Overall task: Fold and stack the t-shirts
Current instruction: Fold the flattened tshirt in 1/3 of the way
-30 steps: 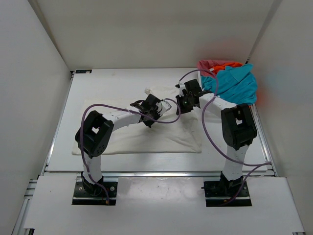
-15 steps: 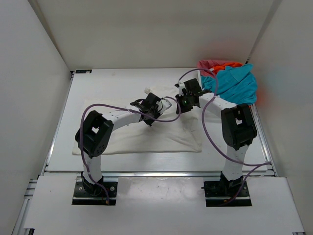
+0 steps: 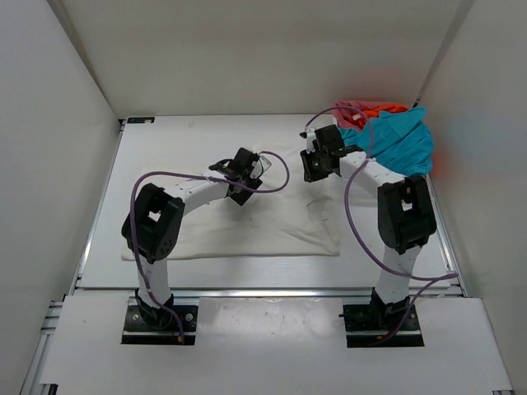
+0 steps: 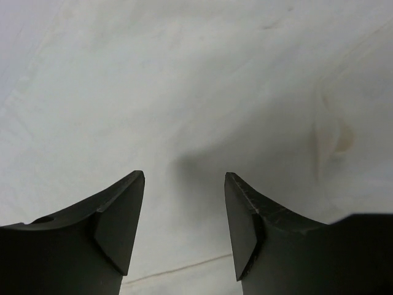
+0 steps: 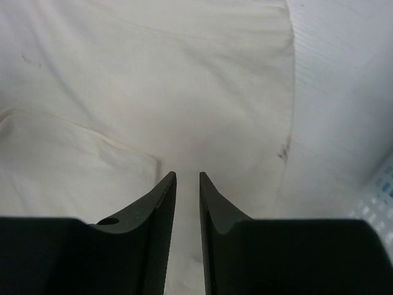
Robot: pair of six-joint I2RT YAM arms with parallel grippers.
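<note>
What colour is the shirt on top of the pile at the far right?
Teal-blue shirt, clearest in the top external view.

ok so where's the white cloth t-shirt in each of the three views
Top external: the white cloth t-shirt lies spread flat mid-table, under both arms.
Left wrist: it fills the picture beyond the open left hand.
Right wrist: it covers the left and middle; bare table at right.
Shared landmark: the shirt's right edge, seen from above and in the right wrist view.

No readable text, labels, brands, numbers or signs anywhere in the three views.
</note>
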